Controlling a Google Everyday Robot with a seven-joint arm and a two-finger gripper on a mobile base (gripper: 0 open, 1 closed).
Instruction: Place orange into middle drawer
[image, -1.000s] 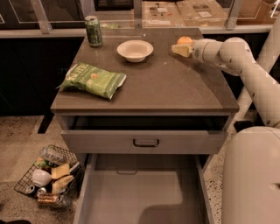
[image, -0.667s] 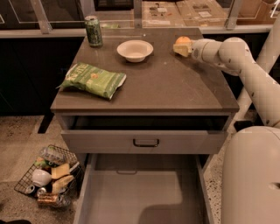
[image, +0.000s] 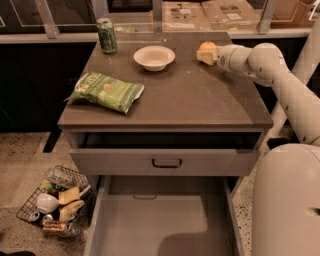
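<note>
On the counter (image: 200, 105) a green can (image: 106, 35) stands upright at the far left corner, with a white bowl (image: 154, 56) to its right and a green chip bag (image: 107, 91) lying flat nearer the front left. The gripper (image: 206, 56) holds the orange (image: 208, 47) in its jaws at the far right. A wire basket (image: 55, 202) of odds and ends sits on the floor, left of the cabinet.

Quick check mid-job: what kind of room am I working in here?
Probably an office snack area or kitchenette: a drawer cabinet, its counter bearing a chip bag, soda can and bowl. The hand holds the orange over the counter's back right.
</note>
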